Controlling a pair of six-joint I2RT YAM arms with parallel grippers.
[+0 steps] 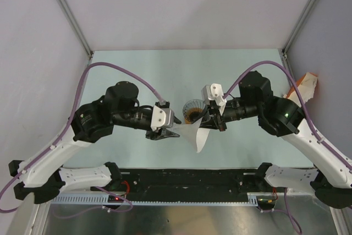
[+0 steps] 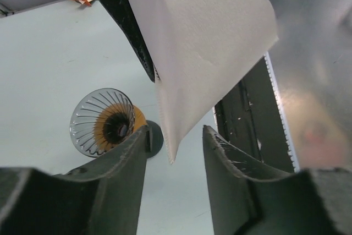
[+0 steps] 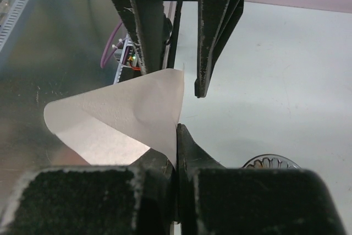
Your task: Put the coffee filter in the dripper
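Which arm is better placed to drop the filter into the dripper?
Probably right. The right fingers pinch the coffee filter, with the dripper just beside them; the left fingers stand open around its tip, not gripping.

The coffee filter (image 2: pixel 209 53) is thin white paper, matt, with a fine grain. The dripper (image 2: pixel 91 119) looks clear, glossy and ribbed. The table (image 2: pixel 49 59) is smooth, matt, pale green; the metal sheet (image 2: pixel 319 81) beside it shines dully.
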